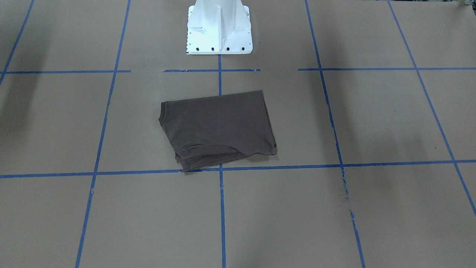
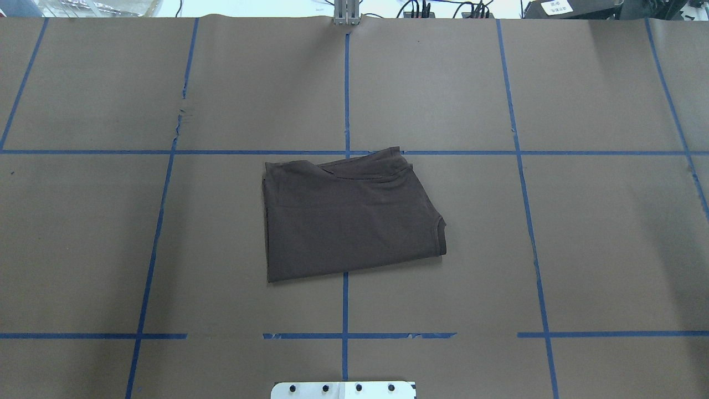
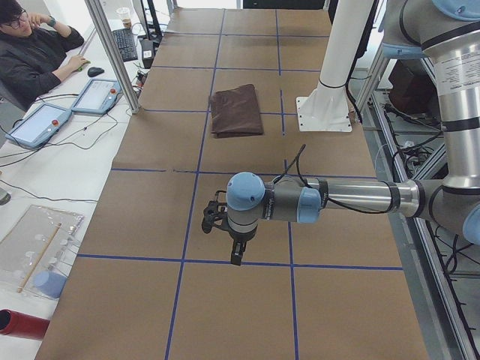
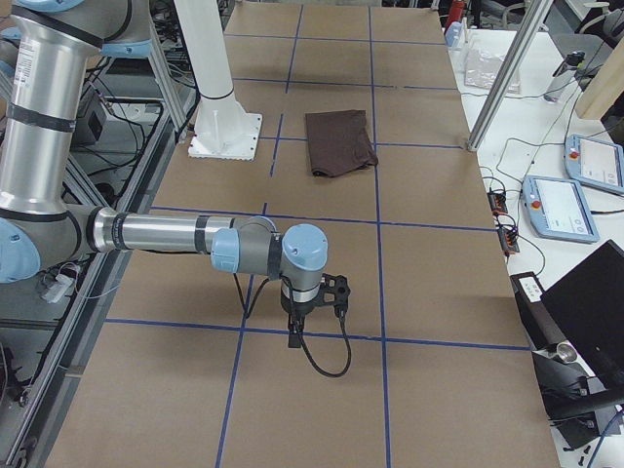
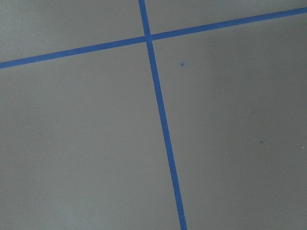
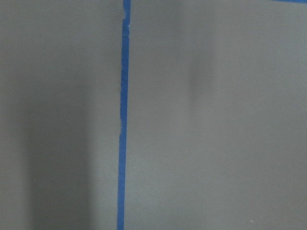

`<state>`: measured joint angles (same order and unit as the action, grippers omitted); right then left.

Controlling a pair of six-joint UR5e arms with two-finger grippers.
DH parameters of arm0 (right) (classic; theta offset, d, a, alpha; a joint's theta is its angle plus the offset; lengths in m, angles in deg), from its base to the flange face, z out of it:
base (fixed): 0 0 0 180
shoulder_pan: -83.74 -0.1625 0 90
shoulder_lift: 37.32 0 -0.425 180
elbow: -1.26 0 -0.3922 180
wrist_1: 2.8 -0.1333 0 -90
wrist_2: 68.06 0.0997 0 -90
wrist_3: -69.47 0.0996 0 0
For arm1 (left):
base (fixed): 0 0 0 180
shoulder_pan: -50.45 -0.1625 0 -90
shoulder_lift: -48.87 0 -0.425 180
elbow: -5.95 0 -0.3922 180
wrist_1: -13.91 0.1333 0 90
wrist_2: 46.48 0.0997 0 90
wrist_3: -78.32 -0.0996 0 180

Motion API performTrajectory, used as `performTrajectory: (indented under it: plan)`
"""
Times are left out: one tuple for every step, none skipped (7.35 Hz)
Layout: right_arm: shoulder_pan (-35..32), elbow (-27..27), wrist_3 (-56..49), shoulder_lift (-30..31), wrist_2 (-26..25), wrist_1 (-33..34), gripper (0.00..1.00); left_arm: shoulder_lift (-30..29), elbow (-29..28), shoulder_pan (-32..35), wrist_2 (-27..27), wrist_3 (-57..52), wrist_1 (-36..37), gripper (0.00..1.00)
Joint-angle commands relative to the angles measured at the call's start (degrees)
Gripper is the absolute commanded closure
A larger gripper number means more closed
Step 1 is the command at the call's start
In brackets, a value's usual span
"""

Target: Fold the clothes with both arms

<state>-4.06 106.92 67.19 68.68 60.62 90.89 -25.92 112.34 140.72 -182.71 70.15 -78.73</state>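
Note:
The clothes are one dark brown T-shirt (image 2: 349, 216), folded into a rough rectangle and lying flat at the middle of the brown paper table (image 1: 217, 130). Its collar edge points to the overhead view's right. No arm touches it. My left arm shows only in the exterior left view, with its gripper (image 3: 236, 259) hanging over bare table far from the shirt (image 3: 236, 111). My right gripper (image 4: 294, 341) hangs the same way at the other end, far from the shirt (image 4: 339, 141). I cannot tell whether either gripper is open or shut. Both wrist views show only paper and tape.
Blue tape lines (image 2: 345, 94) divide the table into squares. The white robot base (image 1: 219, 28) stands behind the shirt. A person (image 3: 30, 52) sits at a side desk with tablets (image 3: 96, 96). Metal posts (image 3: 112, 56) rise at the table's far edge.

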Motion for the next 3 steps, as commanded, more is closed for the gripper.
performTrajectory:
  plan:
    - [0.0,0.0,0.0,0.0,0.0,0.0,0.0,0.0,0.0,0.0,0.0,0.1,0.0,0.0]
    - [0.0,0.0,0.0,0.1,0.0,0.1,0.0,0.0,0.0,0.0,0.0,0.1,0.0,0.0]
    - [0.0,-0.3,0.0,0.0,0.0,0.0,0.0,0.0,0.0,0.0,0.0,0.1,0.0,0.0]
